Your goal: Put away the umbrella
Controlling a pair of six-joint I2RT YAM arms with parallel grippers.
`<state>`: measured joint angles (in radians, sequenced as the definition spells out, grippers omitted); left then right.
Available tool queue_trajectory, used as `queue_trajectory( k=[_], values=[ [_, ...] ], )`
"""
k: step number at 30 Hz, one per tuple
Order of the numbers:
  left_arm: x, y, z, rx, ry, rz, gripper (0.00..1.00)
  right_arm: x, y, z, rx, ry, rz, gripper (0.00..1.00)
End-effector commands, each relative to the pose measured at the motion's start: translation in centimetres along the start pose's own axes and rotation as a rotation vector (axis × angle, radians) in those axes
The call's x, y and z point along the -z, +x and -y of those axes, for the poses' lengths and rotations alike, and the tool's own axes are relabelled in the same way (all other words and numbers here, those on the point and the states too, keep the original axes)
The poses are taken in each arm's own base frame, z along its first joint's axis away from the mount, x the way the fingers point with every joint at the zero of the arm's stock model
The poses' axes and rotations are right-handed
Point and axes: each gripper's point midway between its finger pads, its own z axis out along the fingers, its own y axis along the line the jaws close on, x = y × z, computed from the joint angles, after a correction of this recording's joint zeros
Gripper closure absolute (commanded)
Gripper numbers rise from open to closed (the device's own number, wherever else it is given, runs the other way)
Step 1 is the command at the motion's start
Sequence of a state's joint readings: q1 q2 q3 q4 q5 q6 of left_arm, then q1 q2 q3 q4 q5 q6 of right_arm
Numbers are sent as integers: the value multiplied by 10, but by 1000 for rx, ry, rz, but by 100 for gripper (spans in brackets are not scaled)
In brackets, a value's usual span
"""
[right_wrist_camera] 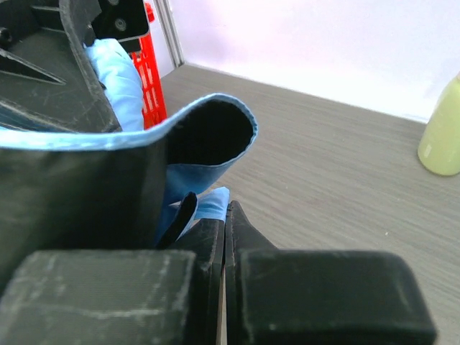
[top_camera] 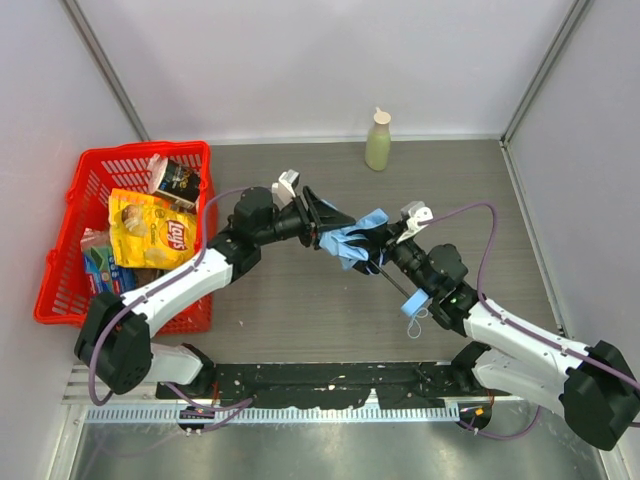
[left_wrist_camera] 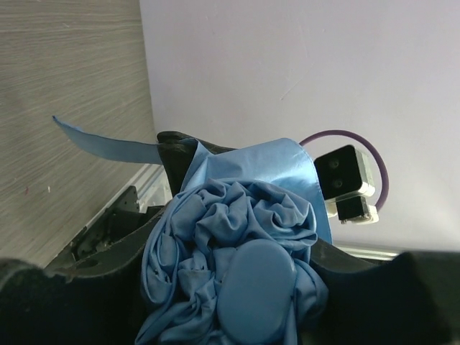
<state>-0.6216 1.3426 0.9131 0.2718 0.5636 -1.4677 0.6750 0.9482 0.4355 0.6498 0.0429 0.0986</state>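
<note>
The umbrella (top_camera: pixel 352 240) is a bunched sky-blue fabric bundle held above the table's middle. Its thin black shaft (top_camera: pixel 392 280) slants down to the small light-blue handle (top_camera: pixel 414 303) with a strap loop. My left gripper (top_camera: pixel 322 228) is shut on the fabric bundle. In the left wrist view the bundle (left_wrist_camera: pixel 215 215) fills the space between the dark fingers (left_wrist_camera: pixel 108 251). My right gripper (top_camera: pixel 388 252) meets the bundle from the right. Its jaws are pressed together (right_wrist_camera: pixel 226 210) with an edge of blue fabric (right_wrist_camera: pixel 215 201) at the tips. A fabric flap (right_wrist_camera: pixel 208 108) hangs above them.
A red basket (top_camera: pixel 70 260) with snack bags stands at the left; it also shows in the right wrist view (right_wrist_camera: pixel 149 72). A pale green bottle (top_camera: pixel 378 140) stands by the back wall and shows in the right wrist view (right_wrist_camera: pixel 442 136).
</note>
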Motion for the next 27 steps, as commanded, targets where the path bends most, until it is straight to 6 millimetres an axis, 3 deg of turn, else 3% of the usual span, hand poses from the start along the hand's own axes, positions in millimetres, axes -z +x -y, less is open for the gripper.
queue_trajectory(
  k=[1, 2, 5, 7, 13, 17, 21, 27],
  values=[
    [17, 27, -36, 27, -107, -110, 100, 14, -56, 65, -100, 337, 215, 99],
    [16, 27, -37, 32, -107, -112, 100, 15, -50, 62, -117, 315, 208, 99],
    [10, 22, -50, 17, -135, -102, 100, 27, 1, 58, -131, 284, 90, 99],
    [2, 18, -63, 9, -169, -105, 100, 36, 21, 63, -120, 302, 54, 99],
    [-28, 2, -97, 9, -250, -122, 100, 42, 46, 87, -31, 415, -20, 99],
    [-40, 0, -115, -16, -295, -169, 100, 38, 58, 119, -36, 516, -36, 99],
    [-39, 2, -149, -51, -391, -217, 100, 24, 87, 115, -73, 440, -149, 96],
    [-34, 2, -208, -38, -511, -235, 100, 37, 136, 106, -148, 411, -286, 91]
  ],
)
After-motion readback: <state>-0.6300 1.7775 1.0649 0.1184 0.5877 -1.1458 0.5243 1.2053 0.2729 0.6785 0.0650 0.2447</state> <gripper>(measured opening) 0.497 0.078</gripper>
